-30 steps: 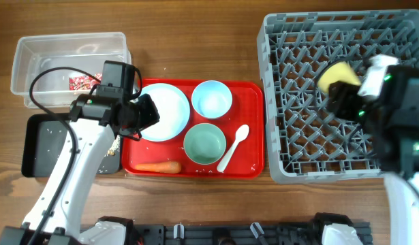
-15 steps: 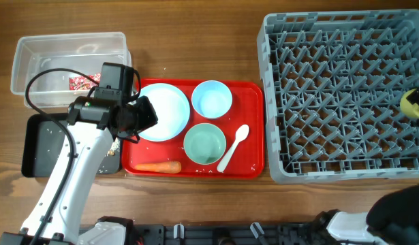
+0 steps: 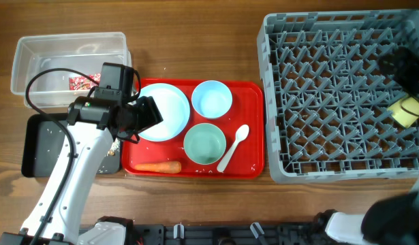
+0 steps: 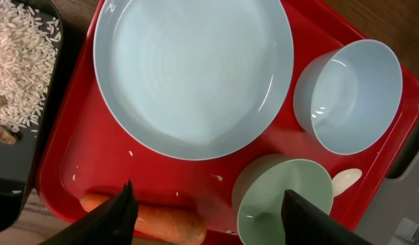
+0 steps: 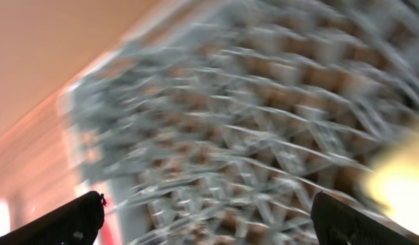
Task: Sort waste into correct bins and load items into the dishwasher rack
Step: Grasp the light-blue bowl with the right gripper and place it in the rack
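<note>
Blue plate (image 4: pixel 192 68) and carrot (image 4: pixel 169 219) on red tray (image 4: pixel 66 156)

Plate (image 3: pixel 163 111), 2 bowls (image 3: pixel 212 99) on tray (image 3: pixel 251 163), left of rack (image 3: pixel 332 88).

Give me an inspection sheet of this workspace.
Surface: brown wooden table.
Job's things: light blue plate, light blue bowl, pale green bowl, white spoon and orange carrot on large red plastic tray; crumpled red-and-white wrapper in clear plastic tub; pale rice-like scraps in shallow black tray; small yellow cup at right side of grey plastic grid rack.
Clutter: nothing seen.
Claws: left claw open over red tray; right claw open over rack, blurred.
Cables: black cable looped above the tub.
Surroundings: dark frame at near edge.
</note>
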Available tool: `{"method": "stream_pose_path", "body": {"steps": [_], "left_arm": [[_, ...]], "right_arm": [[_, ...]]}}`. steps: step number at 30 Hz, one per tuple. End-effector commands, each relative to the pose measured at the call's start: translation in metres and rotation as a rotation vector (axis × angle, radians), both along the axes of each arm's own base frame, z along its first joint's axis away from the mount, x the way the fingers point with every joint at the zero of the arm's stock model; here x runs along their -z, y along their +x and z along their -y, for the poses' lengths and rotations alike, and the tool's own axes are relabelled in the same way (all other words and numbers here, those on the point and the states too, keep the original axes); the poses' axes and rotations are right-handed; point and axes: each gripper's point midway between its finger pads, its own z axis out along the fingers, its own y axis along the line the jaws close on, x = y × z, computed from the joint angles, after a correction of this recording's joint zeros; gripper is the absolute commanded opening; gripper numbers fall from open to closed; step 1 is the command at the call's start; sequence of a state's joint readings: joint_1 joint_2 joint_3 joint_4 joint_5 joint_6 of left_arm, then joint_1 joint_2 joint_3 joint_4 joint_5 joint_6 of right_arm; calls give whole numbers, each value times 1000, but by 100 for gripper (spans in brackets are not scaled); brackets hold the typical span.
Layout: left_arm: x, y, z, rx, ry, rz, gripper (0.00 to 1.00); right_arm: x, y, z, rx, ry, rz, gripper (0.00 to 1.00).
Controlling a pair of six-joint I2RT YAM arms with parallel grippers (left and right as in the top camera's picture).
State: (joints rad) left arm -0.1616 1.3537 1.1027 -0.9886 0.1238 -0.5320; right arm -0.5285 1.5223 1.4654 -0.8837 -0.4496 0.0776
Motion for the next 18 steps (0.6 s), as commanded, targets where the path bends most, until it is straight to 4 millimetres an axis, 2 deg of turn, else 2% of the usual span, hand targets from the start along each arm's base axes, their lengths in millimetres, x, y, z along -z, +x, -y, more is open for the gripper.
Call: {"method": "stream_pose_path", "body": {"steps": [1,3,4,5,6,8,9,10,12,13,15,16,18], "left_arm": [[-6,1,-3,-2,8,26,71],[-5,1,-10,-53,17,14,69],[-4,-1,-25,-127,38,-1,69],[-3,-2,-35,-174,36,-12,70],[-2,-5,-53,-242,36,-35,71],[0,-10,-71,-305,38,-61,72],[0,-13,-77,-329,38,-70,73],[1,-13,-81,-341,38,-72,73],[0,-13,-81,-341,38,-71,73],[0,-13,-81,-341,38,-71,74],[1,-13,-81,-341,38,-72,74],[1,-13,-81,-341,38,-72,74],[1,-13,-81,-341,38,-72,74]], "right_arm": [[-53,4,-114,-350,-63,151,100],[-43,3,-186,-525,-83,123,99],[-29,2,-214,-565,-110,74,96],[-14,3,-236,-588,-134,27,96],[12,4,-263,-614,-170,-47,95],[51,6,-294,-621,-171,-149,91],[74,7,-313,-647,-164,-196,84],[92,9,-324,-652,-154,-232,80],[124,11,-337,-638,-146,-294,62],[149,12,-341,-606,-145,-353,56],[182,15,-341,-559,-138,-422,47],[194,16,-342,-559,-140,-437,38],[215,16,-342,-558,-146,-472,26]]}}
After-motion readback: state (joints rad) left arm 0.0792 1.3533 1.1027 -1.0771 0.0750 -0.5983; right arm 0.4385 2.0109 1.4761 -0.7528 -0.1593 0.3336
